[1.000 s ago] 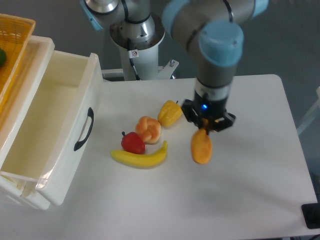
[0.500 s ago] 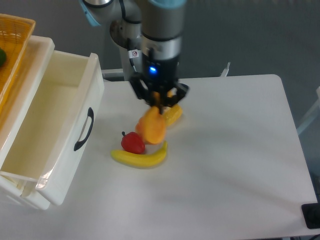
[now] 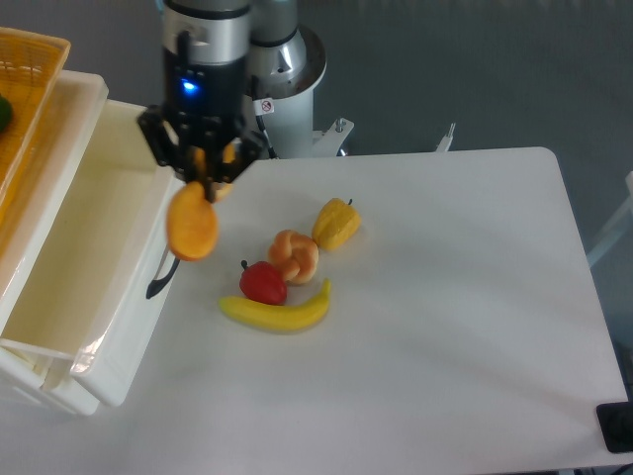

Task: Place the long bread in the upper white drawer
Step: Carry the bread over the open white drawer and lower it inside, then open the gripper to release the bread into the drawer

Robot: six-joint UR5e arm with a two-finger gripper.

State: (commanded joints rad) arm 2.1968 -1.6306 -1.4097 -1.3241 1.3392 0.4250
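Note:
My gripper [image 3: 205, 170] is shut on the long bread [image 3: 192, 229], an orange-golden stick that juts out on both sides of the fingers and looks short from this angle. It hangs in the air over the front panel of the upper white drawer [image 3: 94, 297], just above the black curved handle [image 3: 160, 279]. The drawer is pulled open and its creamy-white inside shows nothing in it.
On the table lie a round knotted orange bun [image 3: 294, 254], a yellow pepper [image 3: 336, 224], a red fruit [image 3: 263, 283] and a curved yellow banana [image 3: 280, 311]. A yellow wicker basket [image 3: 22, 99] sits at the top left above the drawer. The robot base [image 3: 287, 74] stands behind.
The gripper has carried the long bread leftward, from right of the fruit group, across it, to above the drawer's front panel. The fruits have not moved.

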